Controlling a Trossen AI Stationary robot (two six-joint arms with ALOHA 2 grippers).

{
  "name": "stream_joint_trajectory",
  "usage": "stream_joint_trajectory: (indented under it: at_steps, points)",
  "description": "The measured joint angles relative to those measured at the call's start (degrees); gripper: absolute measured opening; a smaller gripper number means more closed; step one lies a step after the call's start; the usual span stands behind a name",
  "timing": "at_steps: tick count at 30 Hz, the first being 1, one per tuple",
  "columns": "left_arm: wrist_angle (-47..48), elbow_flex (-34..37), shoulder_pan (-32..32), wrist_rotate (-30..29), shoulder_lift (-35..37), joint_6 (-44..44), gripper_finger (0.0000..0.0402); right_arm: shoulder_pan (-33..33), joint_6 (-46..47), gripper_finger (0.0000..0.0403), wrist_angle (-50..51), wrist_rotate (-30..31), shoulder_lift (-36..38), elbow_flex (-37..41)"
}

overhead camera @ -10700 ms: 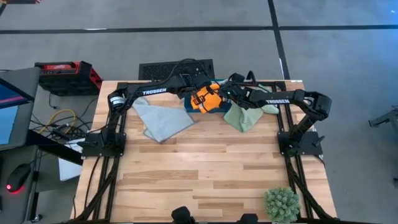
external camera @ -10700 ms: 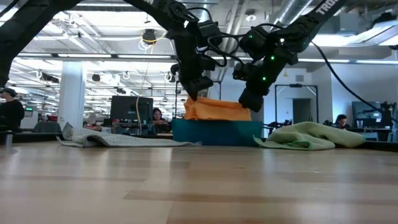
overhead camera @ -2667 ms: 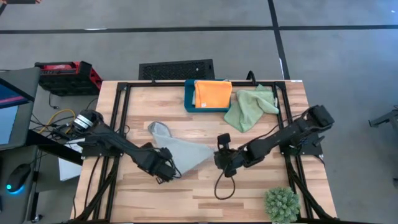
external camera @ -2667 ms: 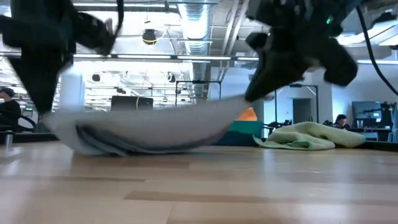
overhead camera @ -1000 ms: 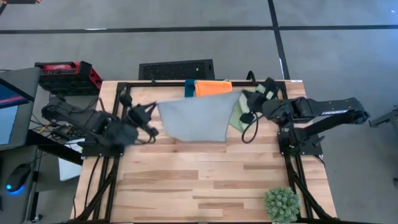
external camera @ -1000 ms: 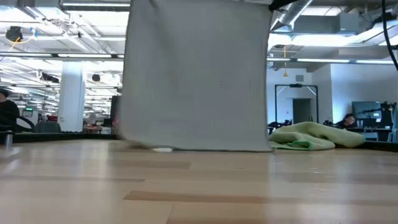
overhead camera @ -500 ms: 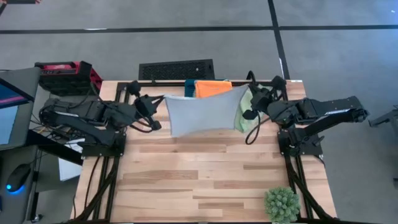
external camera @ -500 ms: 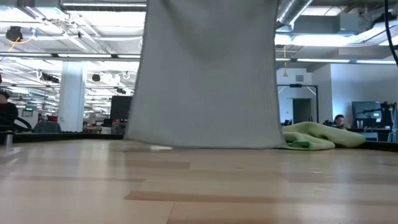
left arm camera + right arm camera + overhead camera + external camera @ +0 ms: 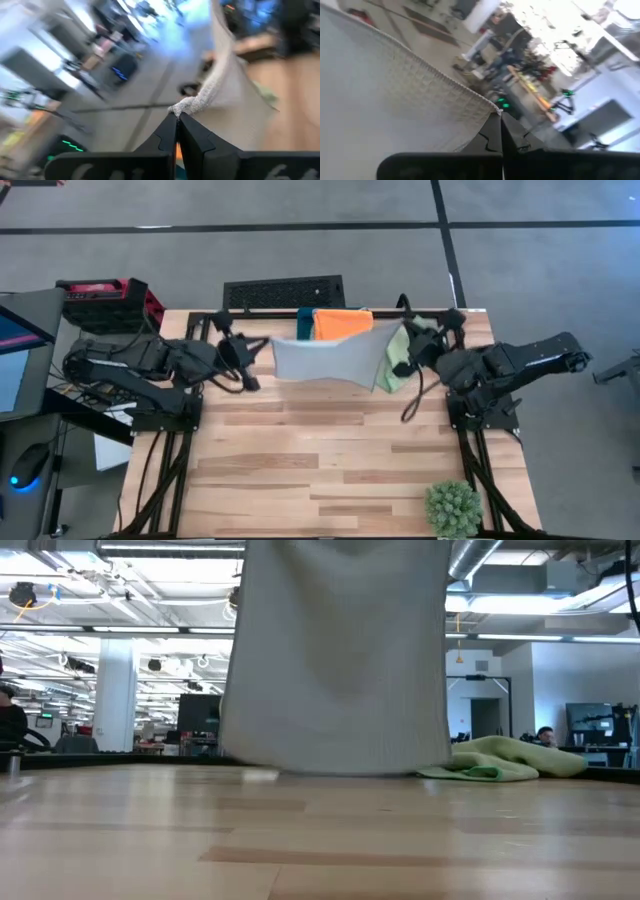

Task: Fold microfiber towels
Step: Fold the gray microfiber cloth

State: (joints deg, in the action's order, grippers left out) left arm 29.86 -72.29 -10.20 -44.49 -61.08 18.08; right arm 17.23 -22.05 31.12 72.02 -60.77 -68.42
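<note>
With the left gripper and right gripper each pinching a top corner, the blue-grey towel hangs stretched between them, its hem brushing the desk; one slipped pinch would collapse the spread.

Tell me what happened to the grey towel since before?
The left tool and right tool picked the grey towel off the table and now hold it stretched, hanging, near the back. The orange towel now lies flatter in the bin, and the green towel stayed put.
</note>
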Motion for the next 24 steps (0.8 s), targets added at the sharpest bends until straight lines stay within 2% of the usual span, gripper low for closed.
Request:
stream_joint_trajectory:
  at_steps: [4,8,16,24]
  points:
    - [11.85,0.06,-3.14,1.81,-1.05,-11.17,0.0000,5.08,14.60,0.0004,12.52,-0.20,-0.57,0.64]
    - [17.44,0.04,-7.49,2.06,-2.14,-19.54,0.0000,10.51,25.54,0.0004,16.81,-1.19,-0.80,2.39]
    - [22.11,0.02,-16.14,5.99,-5.07,-32.72,0.0000,19.06,38.96,0.0004,19.89,-10.19,-4.47,3.45]
    - [29.98,0.02,-22.62,13.32,-13.84,-49.76,0.0000,24.43,51.27,0.0005,22.94,-23.44,-15.51,3.45]
